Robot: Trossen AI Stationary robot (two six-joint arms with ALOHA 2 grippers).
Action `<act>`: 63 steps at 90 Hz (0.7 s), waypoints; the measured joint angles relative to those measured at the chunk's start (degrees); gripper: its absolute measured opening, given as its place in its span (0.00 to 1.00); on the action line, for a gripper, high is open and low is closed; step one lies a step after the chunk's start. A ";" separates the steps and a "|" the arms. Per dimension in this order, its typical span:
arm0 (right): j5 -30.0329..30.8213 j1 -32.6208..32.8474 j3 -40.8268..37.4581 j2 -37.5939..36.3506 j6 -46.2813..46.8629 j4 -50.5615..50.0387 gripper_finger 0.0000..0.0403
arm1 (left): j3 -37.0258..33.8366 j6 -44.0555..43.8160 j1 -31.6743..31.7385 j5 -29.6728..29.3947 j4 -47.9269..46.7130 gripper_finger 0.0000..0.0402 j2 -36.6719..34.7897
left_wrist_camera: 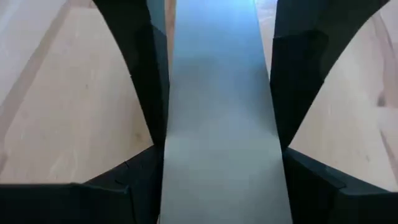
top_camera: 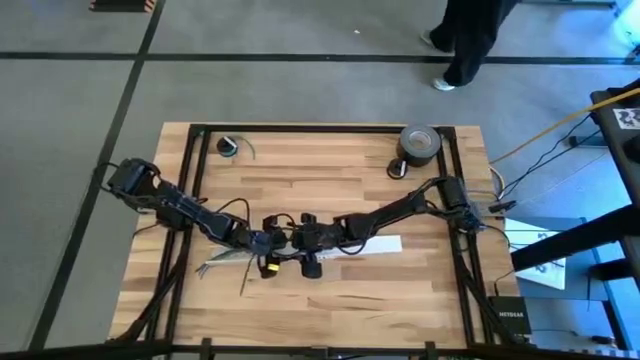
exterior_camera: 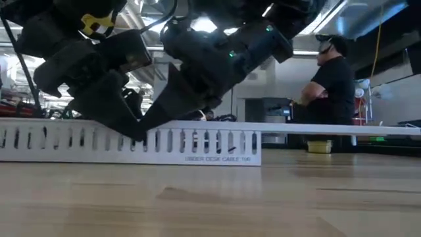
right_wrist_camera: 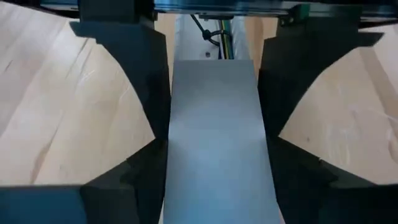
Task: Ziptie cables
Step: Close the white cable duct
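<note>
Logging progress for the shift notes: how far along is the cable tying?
Partly done: a black tie is already looped round the cables, and only their ends splay out. In hand: the left gripper and right gripper meet mid-table, both with fingers closed on the white slotted strip, not the cables.

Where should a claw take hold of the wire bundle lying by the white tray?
Probably where the cables run together, near the left claw, not at the splayed ends. Come straight down, closing across the bundle, since it lies flat on the table. The right claw and the left sit over the cable tray.
</note>
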 joint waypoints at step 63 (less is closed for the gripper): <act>1.29 -0.04 1.40 -6.00 -1.55 -17.33 0.92 | 0.55 -4.11 0.24 -1.34 1.00 0.59 -0.24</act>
